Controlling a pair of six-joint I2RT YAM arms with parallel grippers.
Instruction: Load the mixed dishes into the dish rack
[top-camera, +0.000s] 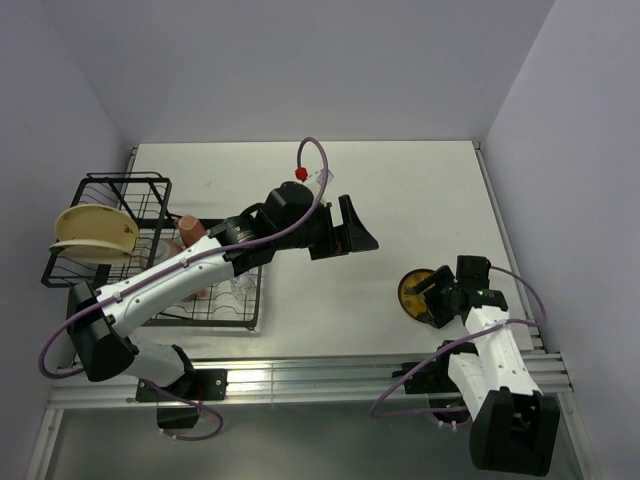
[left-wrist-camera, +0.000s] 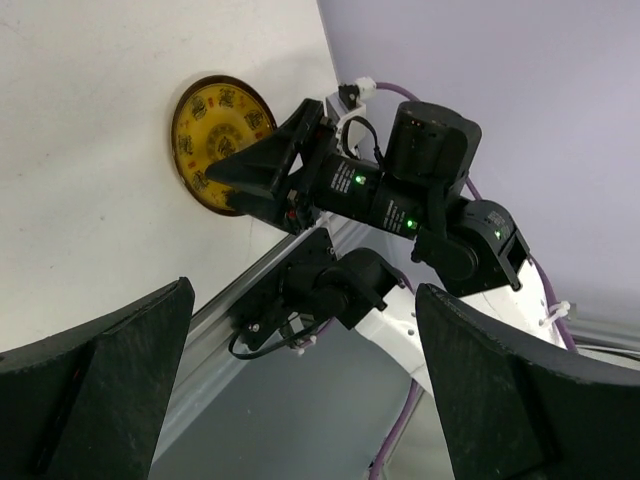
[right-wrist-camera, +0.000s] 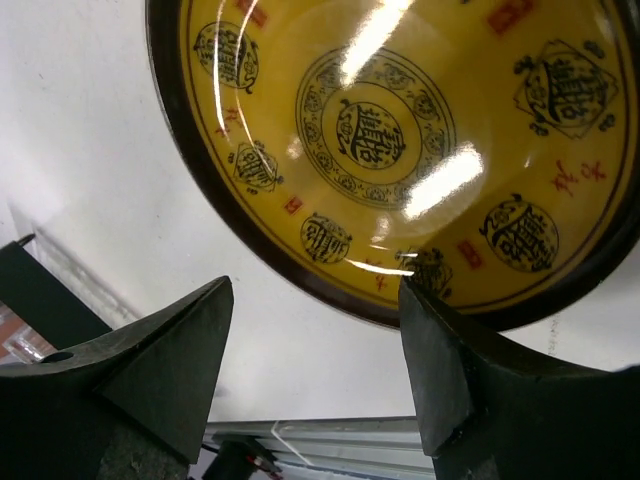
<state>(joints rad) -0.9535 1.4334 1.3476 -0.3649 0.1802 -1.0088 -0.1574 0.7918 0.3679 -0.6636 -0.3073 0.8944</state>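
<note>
Left arm (top-camera: 190, 268): stretched diagonally from its near-left base, reaching up and to the right, forearm nearly level | left tool (top-camera: 358, 230): fingers spread wide, pointing toward the right arm | right arm (top-camera: 495, 352): folded short over its near-right base, wrist pitched downward | right tool (top-camera: 428, 292): fingers parted, tips held low

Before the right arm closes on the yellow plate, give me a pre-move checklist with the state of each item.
1. right end effector open and empty: ok, jaws spread wide.
2. yellow plate lying flat on the table: ok.
3. Plate rim seated between the fingers: cannot tell; one finger meets the rim, but the depth is unclear.
4. left end effector out of the way: ok, open, empty and apart from the plate.
5. Free slot in the dish rack: cannot tell; much of the grid is hidden.
</note>
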